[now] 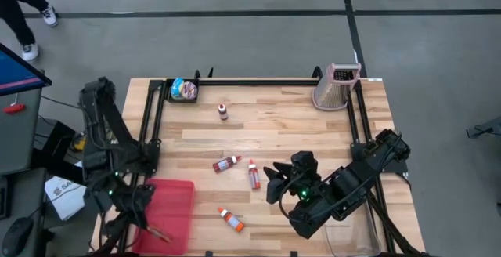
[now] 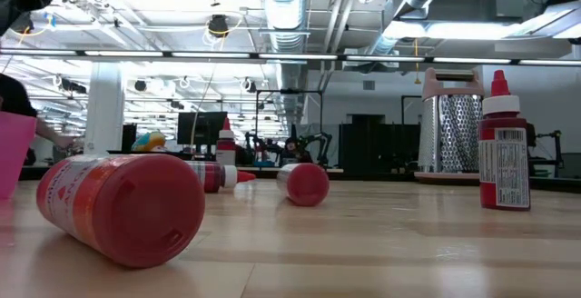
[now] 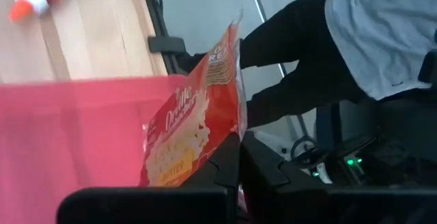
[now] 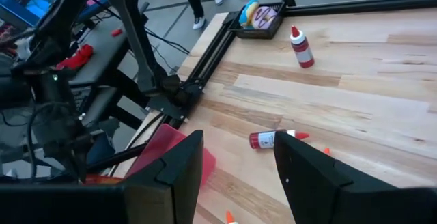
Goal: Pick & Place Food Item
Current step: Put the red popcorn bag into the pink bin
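A red popcorn packet (image 3: 194, 125) with yellow print is held by my left gripper (image 3: 237, 166), which is shut on it over the red bin (image 1: 174, 206) at the table's near left corner. In the high view the packet (image 1: 157, 233) shows as a thin strip above the bin. My right gripper (image 1: 272, 183) hangs open above the table's near right part with nothing between its fingers (image 4: 179, 173). Several red sauce bottles (image 1: 227, 163) lie on the wood nearby. My left gripper pinches one end of the packet (image 3: 217, 157) between its two fingers. The packet sticks out ahead of the fingers, edge-on over the red bin. The fingers slant downward. Whether the packet touches the bin I cannot tell.
A small tray of food items (image 1: 184, 90) and one upright bottle (image 1: 223, 111) stand at the far left, a metal grater (image 1: 337, 86) at the far right. A clear container (image 1: 352, 229) sits at the near right. A person (image 3: 341, 46) stands beside the table's left side.
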Tool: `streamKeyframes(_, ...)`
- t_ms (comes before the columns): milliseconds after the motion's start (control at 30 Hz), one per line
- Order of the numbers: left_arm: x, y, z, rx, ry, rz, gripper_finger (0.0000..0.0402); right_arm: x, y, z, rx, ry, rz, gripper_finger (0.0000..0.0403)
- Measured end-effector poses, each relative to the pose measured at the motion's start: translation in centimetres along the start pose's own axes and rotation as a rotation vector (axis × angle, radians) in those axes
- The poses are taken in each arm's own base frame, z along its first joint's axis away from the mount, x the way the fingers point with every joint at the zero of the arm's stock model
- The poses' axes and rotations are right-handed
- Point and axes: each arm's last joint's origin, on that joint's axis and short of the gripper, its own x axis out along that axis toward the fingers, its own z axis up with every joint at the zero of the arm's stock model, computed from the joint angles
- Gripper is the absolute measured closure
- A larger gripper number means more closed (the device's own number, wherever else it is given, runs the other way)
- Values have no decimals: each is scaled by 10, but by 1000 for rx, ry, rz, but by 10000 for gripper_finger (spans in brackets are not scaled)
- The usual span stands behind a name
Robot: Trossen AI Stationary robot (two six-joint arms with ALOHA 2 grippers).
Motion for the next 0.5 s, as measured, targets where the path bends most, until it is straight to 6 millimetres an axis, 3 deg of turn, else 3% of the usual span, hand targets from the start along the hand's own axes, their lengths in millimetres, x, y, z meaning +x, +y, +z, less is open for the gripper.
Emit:
streamKeyframes(167, 8, -5, -8, -185, -60, 4, 401, 0, 2, 0, 15, 1, 14, 230)
streamKeyframes(500, 36, 14, -38, -469, -207, -72, 401, 0, 6, 0, 23, 3, 40, 230)
